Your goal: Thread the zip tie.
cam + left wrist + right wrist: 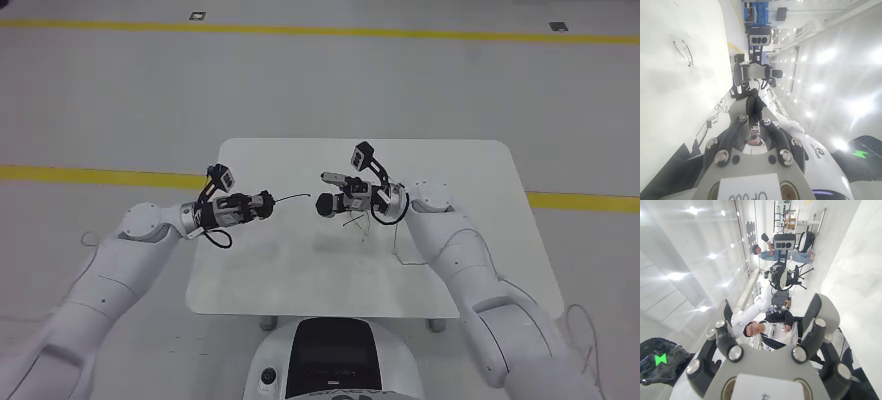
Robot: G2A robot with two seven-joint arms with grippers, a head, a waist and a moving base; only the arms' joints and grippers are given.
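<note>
A thin black zip tie [292, 197] sticks out of my left gripper [268, 200], which is shut on its near end and holds it above the white table [300, 270]. The tie's free end points at my right gripper [325, 192], a short gap away. The right gripper [770, 311] is open, its fingers [815, 309] spread wide with nothing between them. It faces the left gripper [780, 275]. In the left wrist view the left gripper [753, 94] has its black fingers pressed together, with the right gripper [755, 72] straight beyond them.
A few loose black zip ties [356, 222] lie on the table under the right wrist, and the left wrist view shows the ties [686, 54] as curved strands. A thin cable hangs from the right arm near the table's right side.
</note>
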